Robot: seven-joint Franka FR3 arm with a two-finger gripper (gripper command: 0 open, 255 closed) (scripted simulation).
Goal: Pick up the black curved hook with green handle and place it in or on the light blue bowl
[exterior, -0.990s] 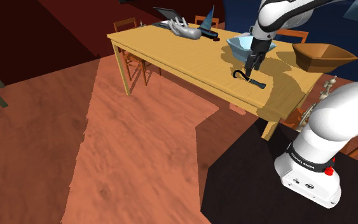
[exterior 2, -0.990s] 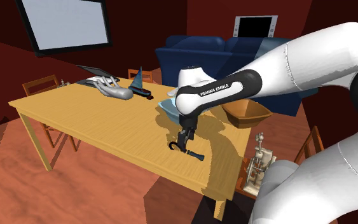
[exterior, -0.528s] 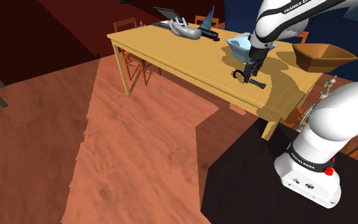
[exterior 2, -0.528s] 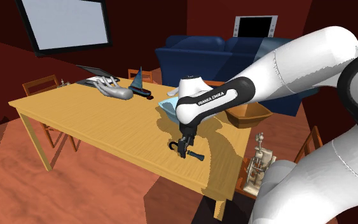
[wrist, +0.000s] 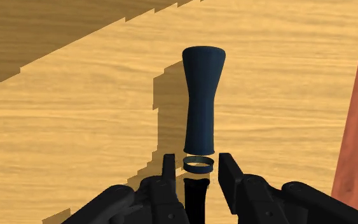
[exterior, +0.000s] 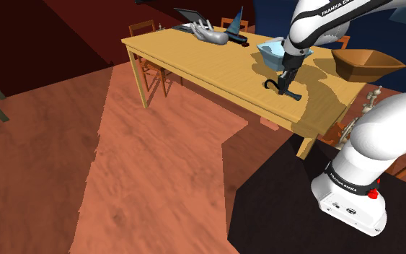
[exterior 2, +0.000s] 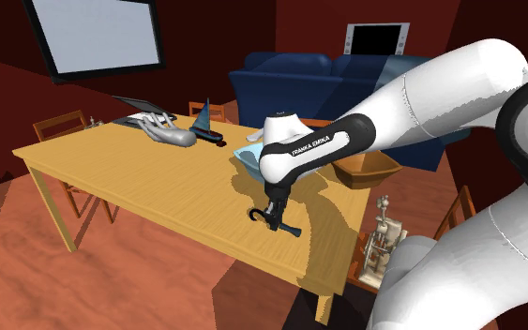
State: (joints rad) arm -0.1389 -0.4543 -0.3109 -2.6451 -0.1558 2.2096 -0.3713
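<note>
From the shoulder view, my gripper (exterior: 286, 79) is low over the table (exterior: 194, 58), pointing straight down on the hook (exterior: 277, 88). The hook lies flat on the wood near the table's edge on the stand's side. The bowl (exterior: 272, 50) stands just beyond it, so I judge the carry will be short once I have a hold. A brown bowl (exterior: 367, 65) sits further toward that view's right, well out of the way.

From the second exterior view, my gripper (exterior 2: 271, 216) is right at the hook (exterior 2: 285, 228). Its black curl turns toward that view's left and its handle toward the right. The bowl (exterior 2: 248, 155) is close behind my forearm, partly hidden by it.

From the wrist view, the handle (wrist: 201, 102) looks dark blue-green and runs away from me, flaring at its far end. My fingers (wrist: 168, 175) are spread to either side of the thin black shaft (wrist: 195, 191) just behind the handle's collar. A sliver of gap shows on each side, so they straddle it without clasping it yet. I stand across the shaft there because it is narrow enough to pinch squarely, where the thicker, tapered handle could slip out.
</note>
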